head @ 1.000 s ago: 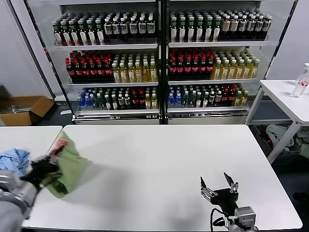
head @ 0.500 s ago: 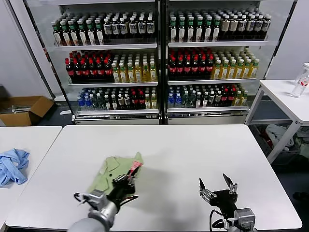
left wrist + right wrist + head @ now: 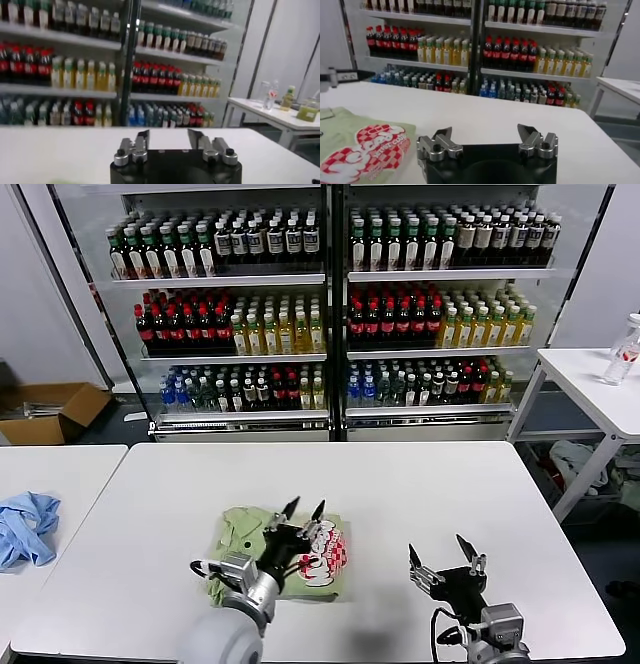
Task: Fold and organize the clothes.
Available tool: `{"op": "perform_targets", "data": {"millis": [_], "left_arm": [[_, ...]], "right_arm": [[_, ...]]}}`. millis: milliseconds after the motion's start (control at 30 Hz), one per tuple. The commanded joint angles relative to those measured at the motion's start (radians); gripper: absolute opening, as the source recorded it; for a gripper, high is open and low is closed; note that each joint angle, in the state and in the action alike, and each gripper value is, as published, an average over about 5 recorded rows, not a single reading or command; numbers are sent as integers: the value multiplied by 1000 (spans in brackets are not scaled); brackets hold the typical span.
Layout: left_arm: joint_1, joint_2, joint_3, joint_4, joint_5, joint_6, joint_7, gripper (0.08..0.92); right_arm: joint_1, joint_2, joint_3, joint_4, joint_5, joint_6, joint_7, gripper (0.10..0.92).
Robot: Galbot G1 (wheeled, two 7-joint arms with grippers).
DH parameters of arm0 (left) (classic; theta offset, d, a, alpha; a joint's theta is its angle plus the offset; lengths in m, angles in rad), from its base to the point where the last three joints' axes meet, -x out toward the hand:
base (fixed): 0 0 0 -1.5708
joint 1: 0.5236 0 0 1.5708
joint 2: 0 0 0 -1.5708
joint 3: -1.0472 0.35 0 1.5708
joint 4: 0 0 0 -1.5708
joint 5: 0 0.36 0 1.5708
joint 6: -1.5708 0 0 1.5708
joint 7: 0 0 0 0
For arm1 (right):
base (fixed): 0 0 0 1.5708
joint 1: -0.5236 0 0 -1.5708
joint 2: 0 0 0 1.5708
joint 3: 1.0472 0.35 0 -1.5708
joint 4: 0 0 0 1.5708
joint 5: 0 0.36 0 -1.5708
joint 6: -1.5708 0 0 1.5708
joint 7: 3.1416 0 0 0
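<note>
Shirt (image 3: 285, 549) lies folded flat at lower centre of the head view beneath our left gripper (image 3: 304, 510), fingers parted and empty, the right gripper (image 3: 445, 552) open nearby, so we risk snagging loose cloth and undoing the fold.

Both arms are silver-grey with black cables, each ending in a black claw (image 3: 303, 508) (image 3: 443, 552) with silver knuckle screws.
</note>
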Motion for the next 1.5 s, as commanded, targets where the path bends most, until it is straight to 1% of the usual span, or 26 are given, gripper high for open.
{"op": "perform_targets", "data": {"millis": [33,133,200,300,400,567,633,767,933,1100,1200,1333,1433,1500], "left_arm": [[9,284,-333,36,78,-131,95,558],[41,341,-477,94,92,-180,105,645],[61,354,-539,104,77,-190,107,706],[74,357,-575,106,64,-192,108,782],[65,351,-575,129,69,-187,106,817],[45,335,-562,154,69,-181,103,822],[38,335,-564,156,63,-173,100,823],[28,344,-575,161,20,-161,98,823],[30,343,-571,158,-1,-162,96,823],[33,339,-565,161,-4,-170,93,823],[42,338,-550,164,-10,-212,84,823],[67,324,-511,161,-10,-304,85,823],[70,303,-483,160,-6,-351,103,823],[68,290,-465,164,-5,-377,119,822]], "right_arm": [[238,60,-186,-193,29,-46,-11,823],[331,103,-280,-309,52,-61,10,823],[369,131,-332,-376,62,-66,24,823],[397,164,-391,-448,65,-67,37,823],[407,194,-421,-497,89,-67,62,823],[400,193,-413,-516,199,-68,65,822],[395,185,-407,-505,234,-68,64,807],[391,182,-393,-490,266,-67,67,715],[387,183,-383,-467,263,-66,63,568],[385,166,-341,-374,238,-60,59,421],[375,123,-287,-287,218,-58,52,334],[332,42,-173,-204,183,-50,22,221],[281,-11,-76,-198,124,-11,-9,142],[232,-30,-31,-214,85,19,-15,115]]}}
